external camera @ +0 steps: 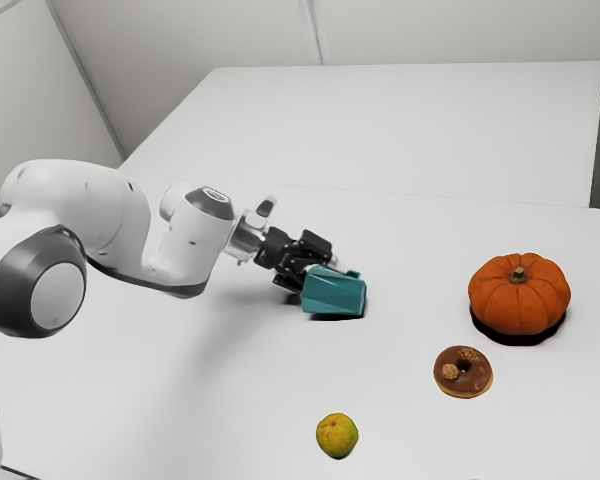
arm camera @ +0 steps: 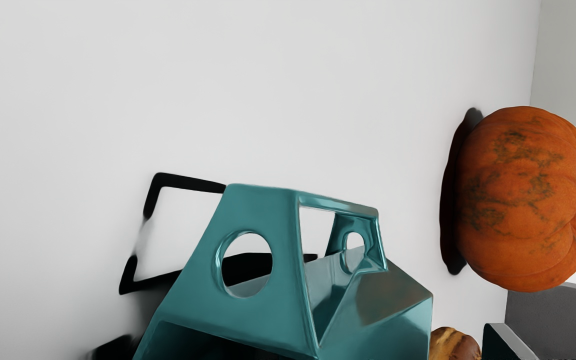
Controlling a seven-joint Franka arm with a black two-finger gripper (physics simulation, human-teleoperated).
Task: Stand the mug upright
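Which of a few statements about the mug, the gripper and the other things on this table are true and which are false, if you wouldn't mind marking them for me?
1. The mug is teal. True.
2. The mug stands upright. False: it lies on its side.
3. The donut lies between the pumpkin and the yellow-green fruit. True.
4. The gripper is beside the pumpkin. False: it is at the mug.
5. The pumpkin is smaller than the donut. False: it is larger.
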